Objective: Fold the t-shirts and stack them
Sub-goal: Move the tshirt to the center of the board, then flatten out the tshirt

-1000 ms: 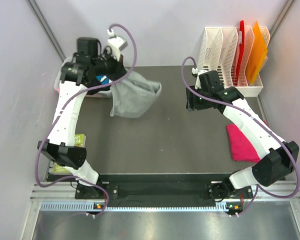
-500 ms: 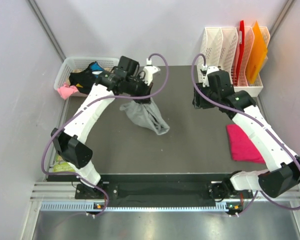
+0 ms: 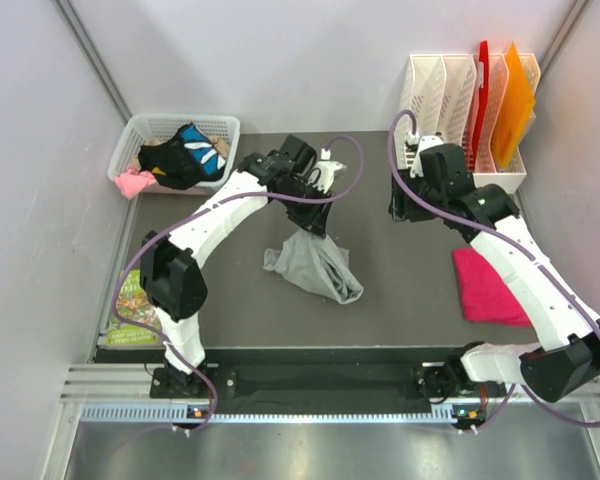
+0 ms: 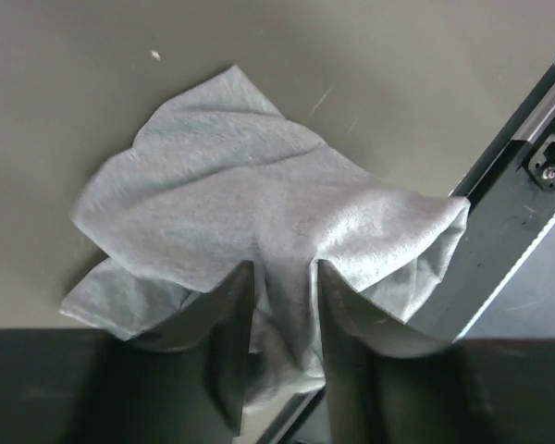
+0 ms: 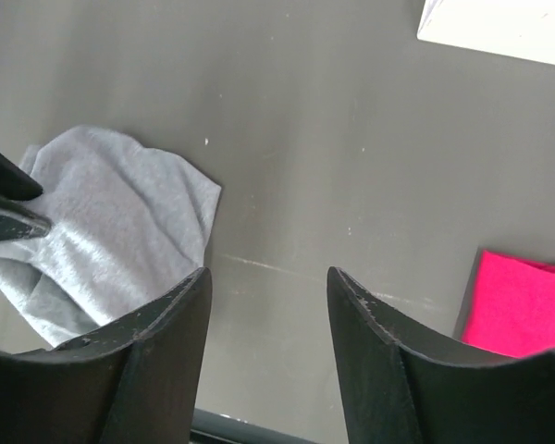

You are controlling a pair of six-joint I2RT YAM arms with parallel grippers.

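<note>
Grey t-shirt point(image 3: 315, 268) being released by left end effector point(image 4: 285, 277); right end effector point(image 5: 268, 282) spread; pink t-shirt point(image 3: 475, 290) part-hidden.

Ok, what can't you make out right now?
Grey shirt: collar and sleeves lost in folds, every view.
Pink shirt: right edge under the right arm, top view; cut by frame edge, right wrist view.
Basket contents: too small, top view.

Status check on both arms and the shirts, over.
Left gripper: jaws opening on crumpled light-grey cloth t-shirt. Right gripper: jaws open, empty. Folded magenta-pink shirt lies right. Nothing blocking.
</note>
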